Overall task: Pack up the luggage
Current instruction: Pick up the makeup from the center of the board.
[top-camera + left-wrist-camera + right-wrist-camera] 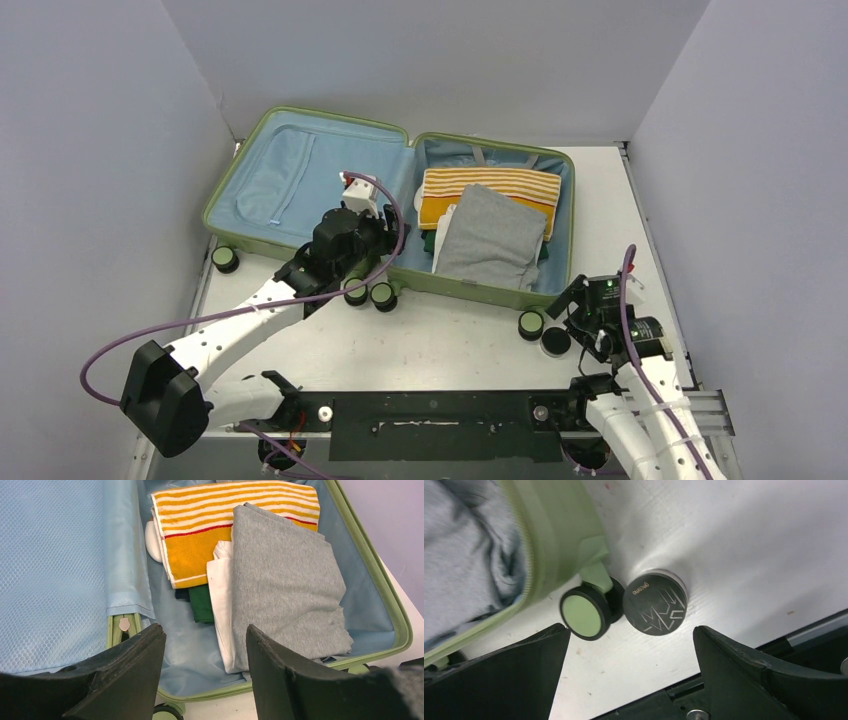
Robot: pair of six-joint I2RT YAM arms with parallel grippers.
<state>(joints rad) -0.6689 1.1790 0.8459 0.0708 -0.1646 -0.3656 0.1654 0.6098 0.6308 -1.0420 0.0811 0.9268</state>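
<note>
The large light-green hard-shell luggage point(470, 288) lies opened flat on the white table point(440, 340), its blue-lined lid half to the left and its deeper half to the right. That right half holds a yellow-and-white striped towel point(225, 525), a folded grey knit garment point(285, 580) lying partly over it, a folded white cloth point(220, 590) and a dark green cloth point(201, 602) tucked beneath. One item is outside the case: a small round black-lidded container point(655, 604) stands on the table, touching the black-and-green wheel point(583, 615) at the near right corner. The right gripper point(629, 630) hangs directly above this container with its jaws spread wide and nothing between them. The left gripper point(205, 632) hovers over the near edge by the hinge, jaws apart and empty, facing the packed clothes. Judgement: the step in hand is the pick-up of the loose container by the right arm. The next move calls for a straight descent so that the fingers straddle the lid, with care that the finger nearest the wheel clears it, then a firm closure and a lift over the rim into the packed half.
</note>
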